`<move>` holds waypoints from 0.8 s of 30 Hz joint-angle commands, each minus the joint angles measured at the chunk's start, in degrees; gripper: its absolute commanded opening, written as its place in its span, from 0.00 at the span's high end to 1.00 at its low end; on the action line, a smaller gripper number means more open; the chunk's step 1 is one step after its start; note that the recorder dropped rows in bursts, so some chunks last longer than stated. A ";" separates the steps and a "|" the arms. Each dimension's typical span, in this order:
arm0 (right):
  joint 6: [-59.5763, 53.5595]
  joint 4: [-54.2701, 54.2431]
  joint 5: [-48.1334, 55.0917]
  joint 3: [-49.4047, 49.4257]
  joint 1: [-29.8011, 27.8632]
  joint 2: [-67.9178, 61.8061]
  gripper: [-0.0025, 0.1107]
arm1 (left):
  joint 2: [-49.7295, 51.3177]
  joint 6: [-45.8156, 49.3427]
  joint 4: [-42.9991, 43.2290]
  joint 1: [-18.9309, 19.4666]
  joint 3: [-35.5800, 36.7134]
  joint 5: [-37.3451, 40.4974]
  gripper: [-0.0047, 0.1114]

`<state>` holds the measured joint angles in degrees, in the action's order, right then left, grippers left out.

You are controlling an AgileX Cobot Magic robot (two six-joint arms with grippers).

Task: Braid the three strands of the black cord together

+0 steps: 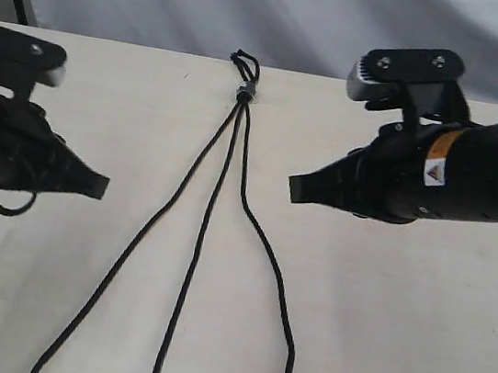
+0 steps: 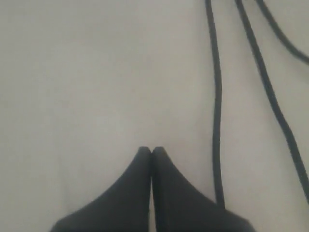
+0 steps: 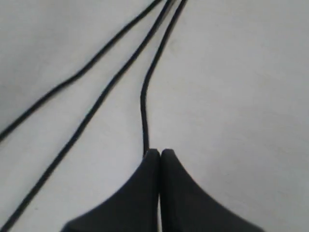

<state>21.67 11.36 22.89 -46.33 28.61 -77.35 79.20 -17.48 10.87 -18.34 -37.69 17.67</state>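
The black cord lies on the pale table, its knot with a small loop and grey band (image 1: 243,90) at the far edge. From there three strands fan toward me unbraided: a left strand (image 1: 135,240), a middle strand (image 1: 194,262) and a right strand (image 1: 269,254). My left gripper (image 1: 100,186) hovers left of the strands, shut and empty (image 2: 151,150). To the right of the strands my right gripper (image 1: 293,191) is held above the table, shut with nothing in it (image 3: 160,152). In the right wrist view the right strand (image 3: 144,104) runs under the fingertips.
The table (image 1: 395,337) is pale wood; a grey cloth backdrop (image 1: 256,7) hangs behind its far edge. The strands' near ends run out of the exterior view at the bottom.
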 commanded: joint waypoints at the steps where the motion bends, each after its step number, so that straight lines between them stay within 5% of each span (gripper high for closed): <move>1: 2.98 9.00 5.25 -4.75 -1.92 -8.06 0.98 | 6.85 0.28 -3.38 -7.58 -0.73 0.94 0.85; 5: 4.81 13.25 5.48 -5.10 -10.78 -13.83 0.98 | 10.03 0.15 -4.06 -14.19 -1.93 1.16 0.63; 11: 4.81 13.25 -3.67 -4.30 -22.66 -16.72 0.98 | 14.51 -1.00 -7.07 -20.05 -9.30 4.42 0.60; 24: 4.42 13.01 -6.17 -4.30 -23.05 -16.61 0.98 | 31.76 -0.76 -10.42 -22.31 -22.75 12.14 0.60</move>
<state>26.16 23.99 17.72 -50.60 5.26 -94.04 109.34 -18.15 0.50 -39.47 -58.88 27.80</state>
